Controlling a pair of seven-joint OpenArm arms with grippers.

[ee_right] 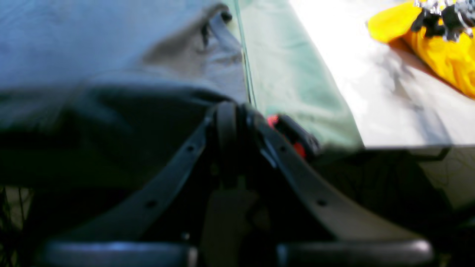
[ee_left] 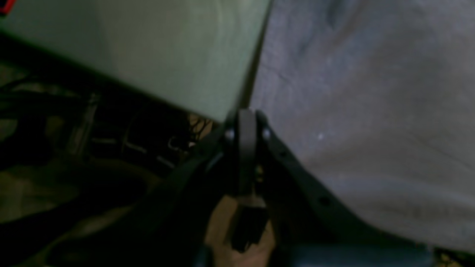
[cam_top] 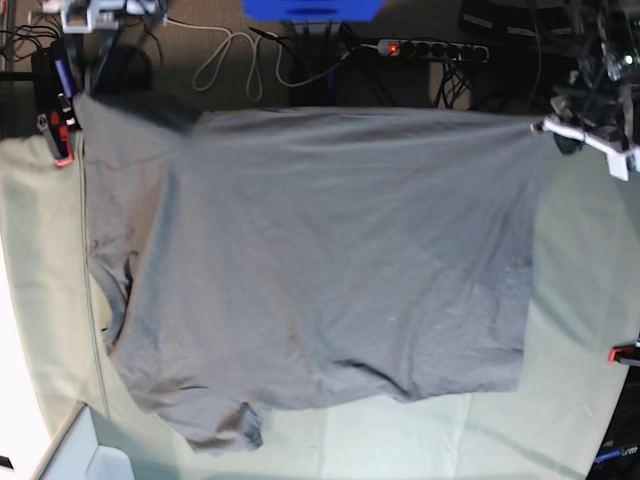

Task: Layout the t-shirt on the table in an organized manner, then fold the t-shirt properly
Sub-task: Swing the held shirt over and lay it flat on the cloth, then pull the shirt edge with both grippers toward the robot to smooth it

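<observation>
The grey t-shirt (cam_top: 320, 250) lies spread over the pale green table (cam_top: 580, 290), its far edge pulled straight between two held corners. In the base view my left gripper (cam_top: 547, 127) pinches the shirt's far right corner. Seen from the left wrist, the left gripper (ee_left: 246, 115) is shut at the edge of the shirt (ee_left: 352, 111). Seen from the right wrist, my right gripper (ee_right: 231, 108) is shut on the dark fold of the shirt (ee_right: 92, 44) at the far left corner. A sleeve (cam_top: 215, 420) lies crumpled at the near left.
Red clamps (cam_top: 62, 152) (cam_top: 625, 353) (ee_right: 293, 139) grip the table edges. Cables and a power strip (cam_top: 430, 48) lie beyond the far edge. A yellow object (ee_right: 426, 48) is off to the side in the right wrist view. A pale box (cam_top: 85, 455) stands at the near left corner.
</observation>
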